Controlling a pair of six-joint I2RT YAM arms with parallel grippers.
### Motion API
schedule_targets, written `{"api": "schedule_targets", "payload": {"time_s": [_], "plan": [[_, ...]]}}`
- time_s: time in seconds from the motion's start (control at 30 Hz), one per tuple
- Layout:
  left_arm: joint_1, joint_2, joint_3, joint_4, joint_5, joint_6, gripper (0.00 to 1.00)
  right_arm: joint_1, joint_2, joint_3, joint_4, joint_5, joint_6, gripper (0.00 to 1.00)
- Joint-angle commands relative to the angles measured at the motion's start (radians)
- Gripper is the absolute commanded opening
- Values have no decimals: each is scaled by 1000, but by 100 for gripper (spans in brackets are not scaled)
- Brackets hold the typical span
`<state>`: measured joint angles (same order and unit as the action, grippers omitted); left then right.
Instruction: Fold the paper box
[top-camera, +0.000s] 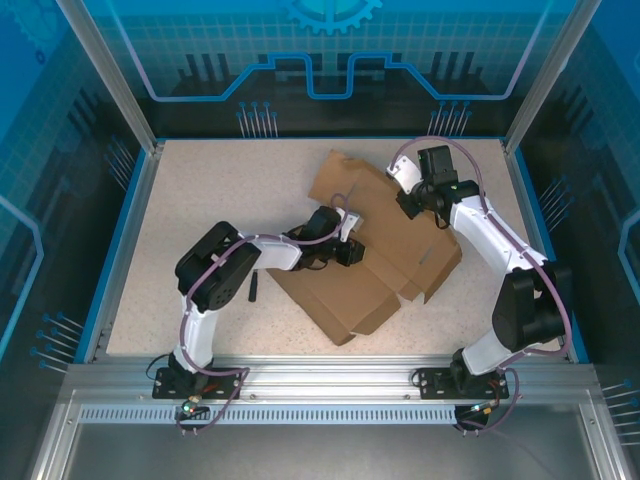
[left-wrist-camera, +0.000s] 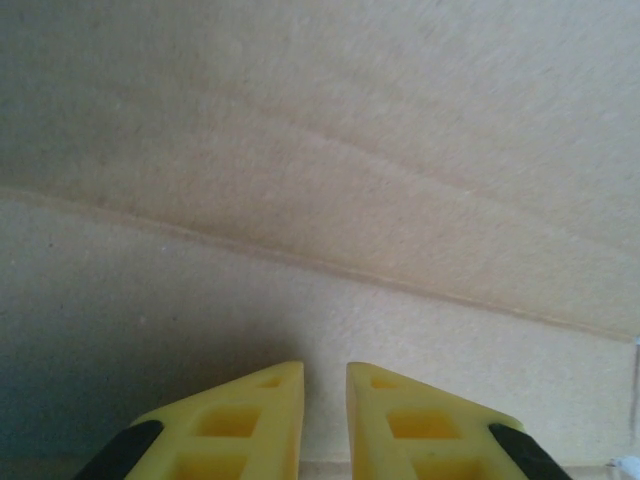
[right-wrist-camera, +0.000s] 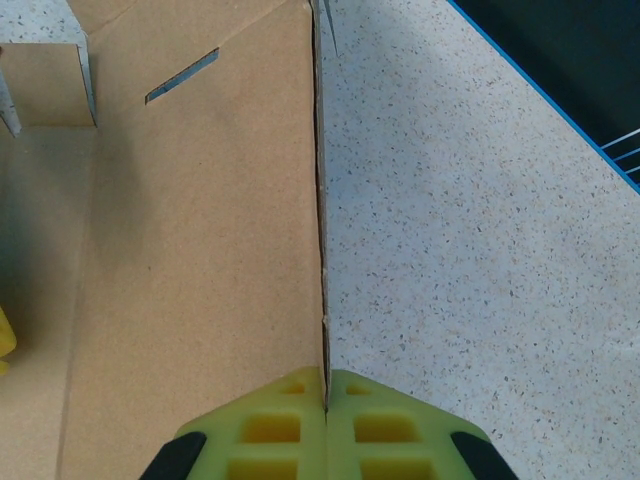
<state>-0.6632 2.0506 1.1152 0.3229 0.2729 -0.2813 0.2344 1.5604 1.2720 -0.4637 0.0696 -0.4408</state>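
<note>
r gripper (right-wrist-camera: 326, 388) pinched shut on paper box (top-camera: 370, 295) side wall; box sits mid-table btwn arms. l gripper (left-wrist-camera: 325, 378) narrow, nothing in it, nose at cardboard. i'd hold r firm, push l slow.

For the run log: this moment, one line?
paper box: part-folded | left end effector: slightly open | right end effector: shut on paper box
</note>
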Motion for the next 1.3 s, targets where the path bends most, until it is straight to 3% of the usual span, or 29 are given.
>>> {"api": "schedule_targets", "payload": {"time_s": [0.0, 0.17, 0.7, 1.07, 1.27], "plan": [[-4, 28, -14, 25, -22, 13, 17, -5, 12, 38, -18, -22, 12, 0], [-6, 75, -38, 87, -33, 0, 15, 27, -6, 44, -43, -57, 61, 0], [-10, 104, -80, 192, -41, -15, 12, 378, -133, -135, 11, 342, 182, 0], [-10, 79, -86, 199, -46, -7, 12, 406, -159, -228, 89, 367, 181, 0], [-10, 43, -74, 169, -50, 7, 13, 413, -142, -204, 103, 461, 82, 0]]}}
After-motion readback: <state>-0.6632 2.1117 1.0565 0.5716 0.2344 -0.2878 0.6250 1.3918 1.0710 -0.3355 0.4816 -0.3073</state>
